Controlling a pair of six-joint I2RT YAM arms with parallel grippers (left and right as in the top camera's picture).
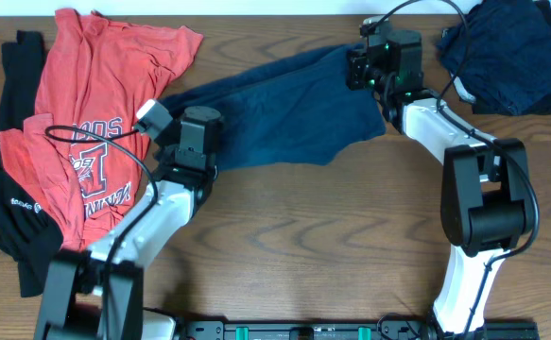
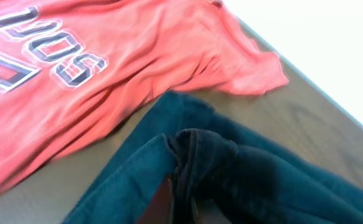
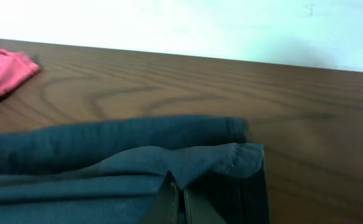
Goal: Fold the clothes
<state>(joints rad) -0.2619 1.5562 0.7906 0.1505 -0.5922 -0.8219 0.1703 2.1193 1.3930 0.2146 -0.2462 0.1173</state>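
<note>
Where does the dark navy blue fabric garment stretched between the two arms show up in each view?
Overhead: the dark navy blue fabric garment spans the centre, slanting up to the right.
Left wrist: the garment fills the lower right.
Right wrist: the garment lies across the bottom left.
Shared landmark: the red lettered T-shirt, upper left overhead and in left wrist, far left edge in right wrist.

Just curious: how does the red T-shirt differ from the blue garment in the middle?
The red T-shirt bears lettering; the blue garment is plain. The red T-shirt lies loose; the blue garment is stretched between the left gripper and right gripper, both shut on it. Both are unfolded.
</note>
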